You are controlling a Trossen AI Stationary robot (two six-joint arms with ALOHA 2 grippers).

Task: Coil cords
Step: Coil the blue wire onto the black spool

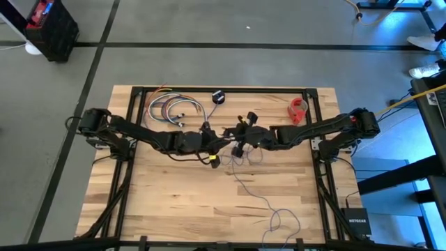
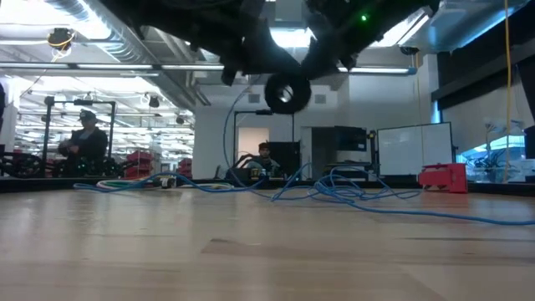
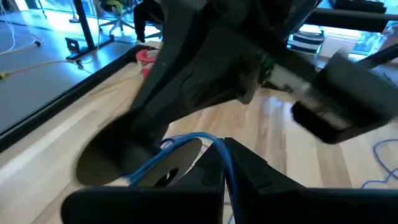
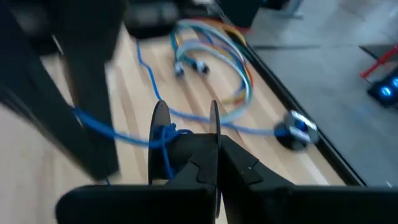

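Winding is the step in hand. Both arms meet above the middle of the table. The right gripper has its fingers closed on a small flanged spool, which shows two thin disc rims and a few turns of cord between them. The left gripper sits just beside it, fingers closed narrow with the thin cord running between them in the left wrist view. From the spool the cord trails loosely over the table toward the near edge and ends in slack loops there.

In the low view the spool hangs clear of the table. A second black puck, the multicoloured cable bundle and a red object lie apart at the far edge.

Much cord remains unwound, so the task appears to be at an early stage. The next move probably calls for the left gripper to lead the cord around the spool under light tension.
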